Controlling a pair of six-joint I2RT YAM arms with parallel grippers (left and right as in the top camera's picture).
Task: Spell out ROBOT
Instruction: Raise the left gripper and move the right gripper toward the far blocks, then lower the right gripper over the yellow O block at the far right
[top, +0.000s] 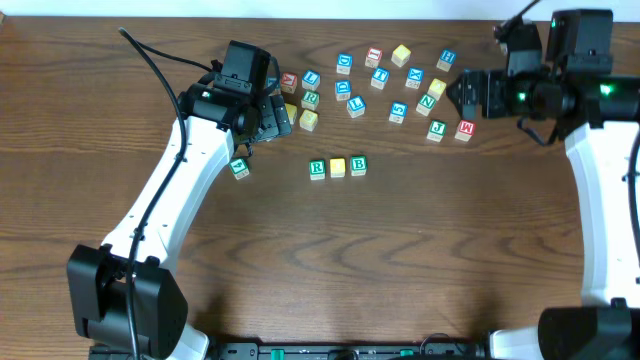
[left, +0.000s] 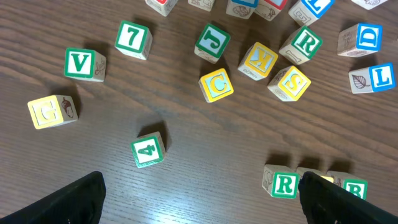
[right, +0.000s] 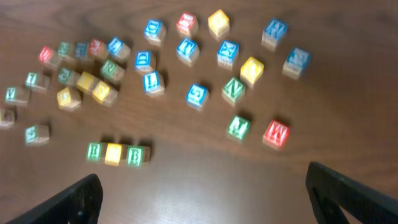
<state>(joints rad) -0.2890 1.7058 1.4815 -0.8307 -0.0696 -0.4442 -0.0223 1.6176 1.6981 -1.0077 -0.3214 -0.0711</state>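
your left arm (top: 185, 180) rises toward the overhead lens, long and white, reaching from the near left corner toward the far middle. your right arm (top: 605, 190) runs up the right edge and bends inward at the far right. under both lies the dark wooden table (top: 420, 260).

your left gripper (top: 283, 118) hangs above the left end of the scatter of loose cubes (top: 356, 105). its wrist view shows the black fingers (left: 74, 202) spread wide with nothing held between them. your right gripper (top: 462, 92) hovers at the right end of the scatter, and its fingers (right: 351, 193) are equally far apart, holding nothing.

nearer than the scatter, about mid-table, you have a short row. it reads left to right as the green-bordered r (top: 317, 169), a plain yellow cube (top: 338, 167) and the green-bordered b (top: 358, 165). they sit side by side, but you cannot tell whether they touch.

the blue-bordered t (top: 379, 77) sits in the far scatter, well apart from the row; its letter is small and reads only faintly. a second yellow cube (top: 401, 54) lies farther back, just right of it.

a green 4 (top: 239, 168) sits alone left of the row. a green v (left: 84, 64) lies at the left of the left wrist view. a red m (top: 465, 128) marks the scatter's near right corner.
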